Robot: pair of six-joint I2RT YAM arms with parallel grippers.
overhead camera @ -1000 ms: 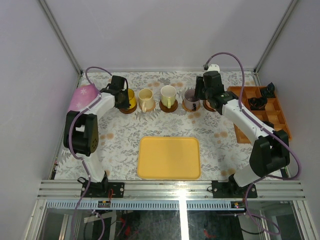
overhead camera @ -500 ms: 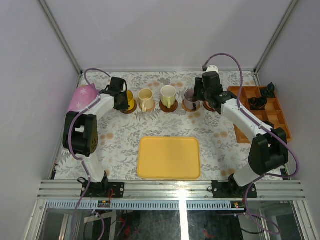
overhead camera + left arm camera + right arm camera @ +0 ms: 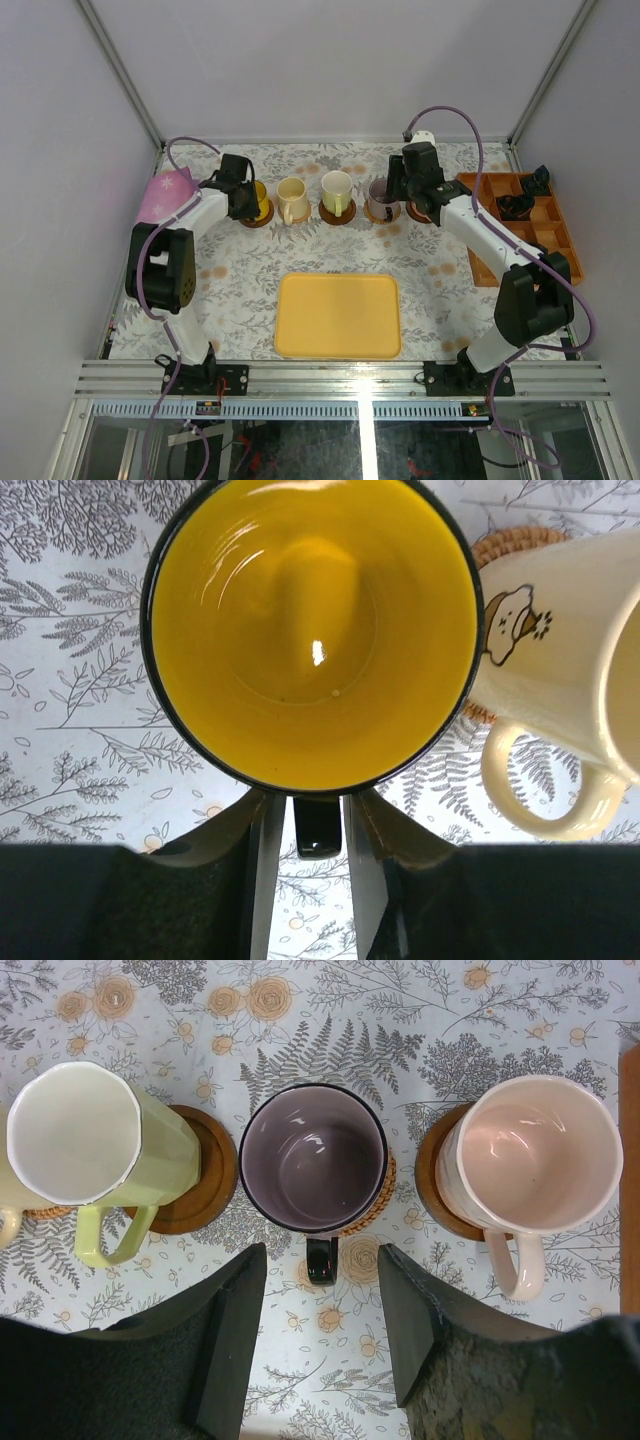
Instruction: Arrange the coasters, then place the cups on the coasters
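Observation:
Five cups stand in a row at the back of the table, each on a coaster. The yellow cup [image 3: 312, 630] fills the left wrist view. Its black handle [image 3: 318, 827] lies between the fingers of my left gripper [image 3: 311, 805], which is open with a thin gap on each side. The cream cup [image 3: 570, 650] stands on a woven tan coaster [image 3: 508, 542]. My right gripper [image 3: 321, 1300] is open wide and holds nothing. It sits just short of the purple-grey cup [image 3: 313, 1157], between the pale green cup [image 3: 90, 1135] and the pink cup [image 3: 530, 1155]. Dark brown coasters [image 3: 208, 1175] show under the green and pink cups.
A rectangular yellow tray [image 3: 338, 315] lies in the middle near the arms. An orange compartment tray [image 3: 500, 255] with black objects [image 3: 516, 205] stands at the right edge. A pink-purple bundle [image 3: 166, 190] sits at the left edge. Walls close the back and sides.
My left gripper's jaws have parted slightly and come off the yellow cup's handle. The right arm has barely shifted, and the cups stay where they were.

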